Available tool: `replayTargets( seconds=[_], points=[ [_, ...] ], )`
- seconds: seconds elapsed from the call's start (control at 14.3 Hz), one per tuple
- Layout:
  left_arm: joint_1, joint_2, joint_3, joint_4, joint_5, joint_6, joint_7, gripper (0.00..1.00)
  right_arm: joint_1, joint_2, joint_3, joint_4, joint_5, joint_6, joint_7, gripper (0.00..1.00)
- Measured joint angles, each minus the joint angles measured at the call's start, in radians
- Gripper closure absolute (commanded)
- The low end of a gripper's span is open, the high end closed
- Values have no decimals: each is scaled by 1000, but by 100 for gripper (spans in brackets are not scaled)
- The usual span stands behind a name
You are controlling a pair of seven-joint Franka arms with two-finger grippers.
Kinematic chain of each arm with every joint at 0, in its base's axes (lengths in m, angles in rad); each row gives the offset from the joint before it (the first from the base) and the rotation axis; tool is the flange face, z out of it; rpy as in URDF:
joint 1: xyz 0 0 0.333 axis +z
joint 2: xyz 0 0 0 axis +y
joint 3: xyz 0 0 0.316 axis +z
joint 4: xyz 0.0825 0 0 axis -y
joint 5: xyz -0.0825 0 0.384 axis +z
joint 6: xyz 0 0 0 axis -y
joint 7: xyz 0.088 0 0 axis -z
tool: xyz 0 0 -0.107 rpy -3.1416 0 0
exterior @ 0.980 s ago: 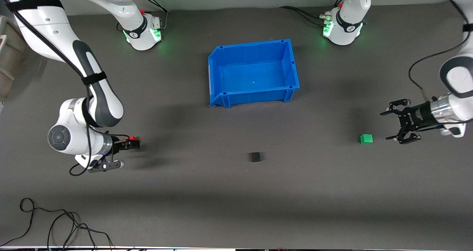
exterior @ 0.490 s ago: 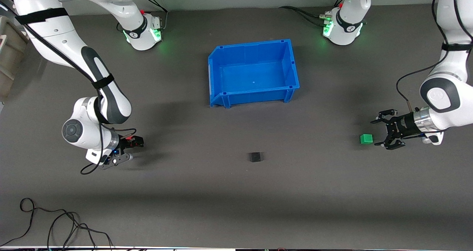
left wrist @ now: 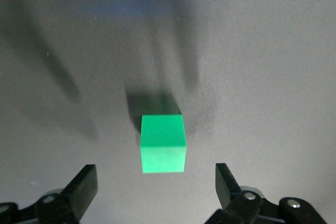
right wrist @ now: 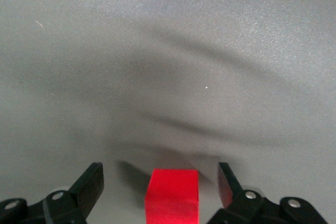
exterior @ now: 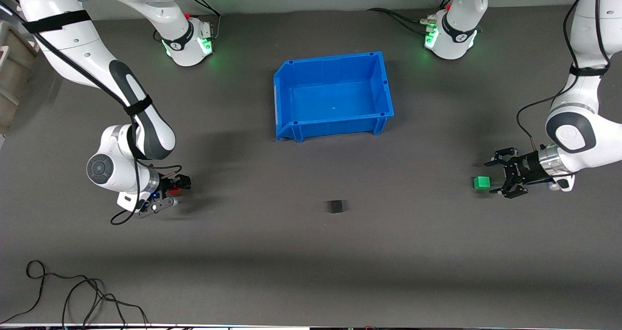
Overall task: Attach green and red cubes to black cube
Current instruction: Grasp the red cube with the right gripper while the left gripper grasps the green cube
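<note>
Both arms have descended since the earlier frames, each bringing its pincer level with a cube

1. Bench [exterior: 311, 271]: dark grey matte mat; large blue plastic bin [exterior: 384, 84] stands empty between the arm bases
2. Left pincer [exterior: 496, 177]: jaws wide open, just beside the small matte bright green cube [exterior: 481, 182], not yet straddling it
3. Right pincer [exterior: 181, 185]: jaws open, flanking the small matte bright red cube [exterior: 175, 190] without contact
4. Small matte black cube [exterior: 335, 206]: alone mid-bench, nearer the camera than the bin

Handling: cubes appear light, rigid, non-fragile; grip two opposite flat faces squarely
</note>
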Motion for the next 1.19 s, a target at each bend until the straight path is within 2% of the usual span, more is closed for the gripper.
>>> replayTargets(
  seconds=[0.07,0.21,0.28,0.42,0.49,0.56,0.98,1.19],
  points=[
    [0,10,-1,0,-1,13,1,0,0,0,0,0,0,1,0,38],
    [0,28,-4,0,-2,29,8,0,0,0,0,-1,0,1,0,42],
    [0,34,-5,0,-3,32,12,5,-1,0,-1,-1,0,1,0,42],
    [0,38,-6,0,-4,34,17,60,-7,0,-2,-3,0,1,0,42],
    [0,38,-7,0,-5,35,18,75,-11,0,-3,-5,0,1,0,42],
    [0,38,-7,1,-5,36,18,79,-13,0,-4,-8,0,1,0,42],
    [0,37,-7,11,-10,38,18,79,-13,-1,-5,-13,0,3,0,45],
    [-3,34,-13,62,-15,26,-50,78,-13,-1,-5,-13,0,7,0,45]
  ],
)
